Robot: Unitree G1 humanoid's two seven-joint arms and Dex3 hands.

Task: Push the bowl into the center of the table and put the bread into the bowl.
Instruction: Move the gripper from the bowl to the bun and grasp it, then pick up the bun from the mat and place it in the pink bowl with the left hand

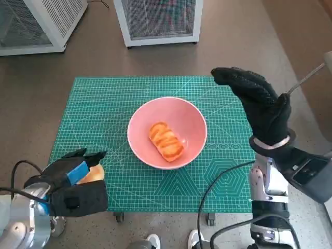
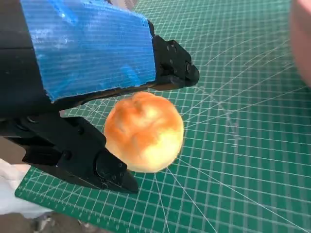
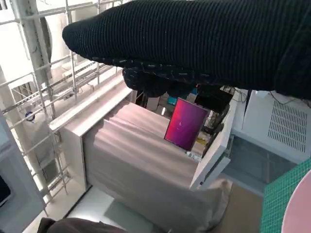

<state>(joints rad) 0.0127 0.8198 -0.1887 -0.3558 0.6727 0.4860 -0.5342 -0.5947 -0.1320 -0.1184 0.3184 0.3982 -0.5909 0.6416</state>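
Observation:
A pink bowl (image 1: 139, 129) stands near the middle of the green cutting mat (image 1: 104, 104), with a glazed bread roll (image 1: 166, 141) lying inside it. At the mat's front left corner my left hand (image 1: 72, 181) is open around a round golden bun (image 1: 93, 174). In the left wrist view the bun (image 2: 144, 132) sits between the black fingers (image 2: 170, 63) and the thumb, on the mat. My right hand (image 1: 257, 101) is raised to the right of the bowl, fingers together and holding nothing. The bowl's rim shows at the edge of the left wrist view (image 2: 302, 39).
Two white mesh cabinets (image 1: 158, 21) (image 1: 36, 23) stand on the floor beyond the table. Black cables (image 1: 218, 192) hang by my right forearm. A person's shoes (image 1: 153, 241) show under the front edge. The bun is close to the mat's left front edge.

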